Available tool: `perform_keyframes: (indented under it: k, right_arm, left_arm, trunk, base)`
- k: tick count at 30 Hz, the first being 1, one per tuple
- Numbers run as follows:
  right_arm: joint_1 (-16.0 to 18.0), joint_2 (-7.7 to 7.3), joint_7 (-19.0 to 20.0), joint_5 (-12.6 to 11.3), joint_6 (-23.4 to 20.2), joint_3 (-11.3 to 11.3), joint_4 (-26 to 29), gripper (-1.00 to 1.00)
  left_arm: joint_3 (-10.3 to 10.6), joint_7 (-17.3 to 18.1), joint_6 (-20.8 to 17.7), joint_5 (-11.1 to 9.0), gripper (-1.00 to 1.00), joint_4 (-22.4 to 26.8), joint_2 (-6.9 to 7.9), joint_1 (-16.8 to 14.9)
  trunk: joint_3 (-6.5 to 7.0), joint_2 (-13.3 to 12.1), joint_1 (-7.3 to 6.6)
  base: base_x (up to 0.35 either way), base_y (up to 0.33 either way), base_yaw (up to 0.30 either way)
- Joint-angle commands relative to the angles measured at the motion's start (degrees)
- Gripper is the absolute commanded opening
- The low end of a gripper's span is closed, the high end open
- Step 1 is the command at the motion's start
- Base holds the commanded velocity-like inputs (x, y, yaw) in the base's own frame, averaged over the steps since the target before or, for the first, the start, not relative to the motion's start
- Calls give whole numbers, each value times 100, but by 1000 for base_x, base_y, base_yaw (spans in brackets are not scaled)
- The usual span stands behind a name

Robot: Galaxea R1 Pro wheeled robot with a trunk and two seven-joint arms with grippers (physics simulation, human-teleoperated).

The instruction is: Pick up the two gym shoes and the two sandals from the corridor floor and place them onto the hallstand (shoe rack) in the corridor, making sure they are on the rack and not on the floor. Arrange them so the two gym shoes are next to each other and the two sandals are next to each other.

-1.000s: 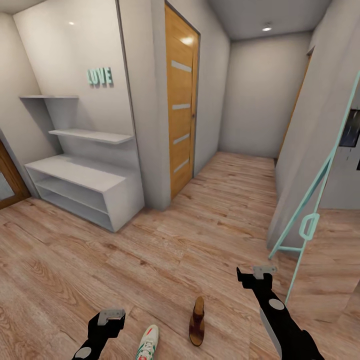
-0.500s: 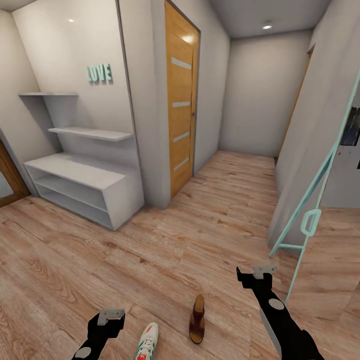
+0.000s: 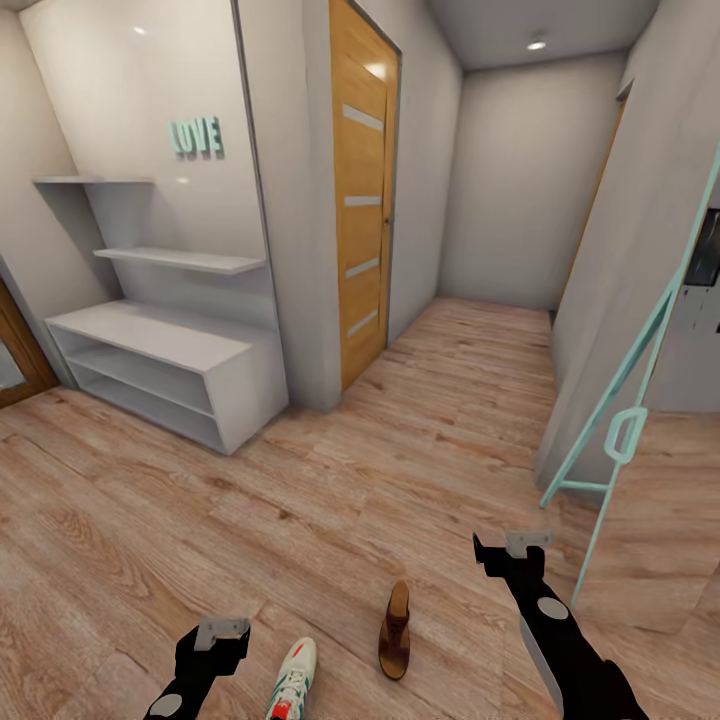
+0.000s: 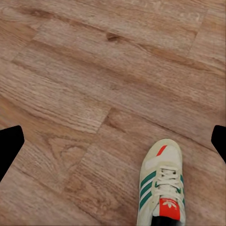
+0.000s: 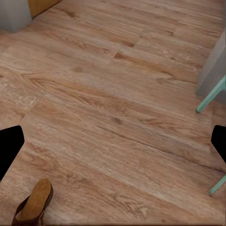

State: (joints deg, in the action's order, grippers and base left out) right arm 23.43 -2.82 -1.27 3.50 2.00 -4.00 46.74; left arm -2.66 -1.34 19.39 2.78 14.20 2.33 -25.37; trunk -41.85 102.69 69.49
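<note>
Overhead, the head view shows teal letters reading "LOVE" [image 3: 197, 136] on the wall above the pale-grey hallstand [image 3: 160, 378], far ahead of the left gripper [image 3: 222, 633]. One gym shoe [image 3: 292, 681] lies just right of that gripper; one brown sandal [image 3: 395, 631] lies between it and the right gripper [image 3: 510, 549]. Since a second ago the whole picture has tilted slightly, so the shoes sit higher.

Left wrist view: one gym shoe [image 4: 161, 189] on the corridor floor [image 4: 94, 84], fingers spread wide apart.

Right wrist view: one sandal [image 5: 34, 203] near one widely spread finger; teal frame legs [image 5: 210, 94] beyond.
</note>
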Motion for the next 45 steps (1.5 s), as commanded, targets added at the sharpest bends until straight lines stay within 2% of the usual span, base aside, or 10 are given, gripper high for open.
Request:
perform_keyframes:
  k: [1, 30, 37, 45]
  right_arm:
    - [3, 0, -13, 37, 13, -2, -4, 100]
    - [3, 0, -13, 37, 20, -12, 2, 100]
    - [3, -3, -13, 37, 20, -13, 2, 100]
    - [3, -3, -13, 37, 20, -11, 2, 100]
  left_arm:
    - [-26, -7, 21, 30, 100, -5, -1, -4]
    - [-22, -2, 51, 58, 100, -20, -4, -3]
    - [206, 214, 59, 81, 100, -26, 2, -3]
    - [245, 230, 63, 82, 100, -22, -3, -3]
  trunk:
    - [-31, 44, 22]
    - [-811, 1207, 659]
    - [-946, 1488, 812]
    - [-946, 1488, 812]
  base:
    - [0, 0, 0]
    - [0, 0, 0]
    - [0, 0, -77]
    - [0, 0, -249]
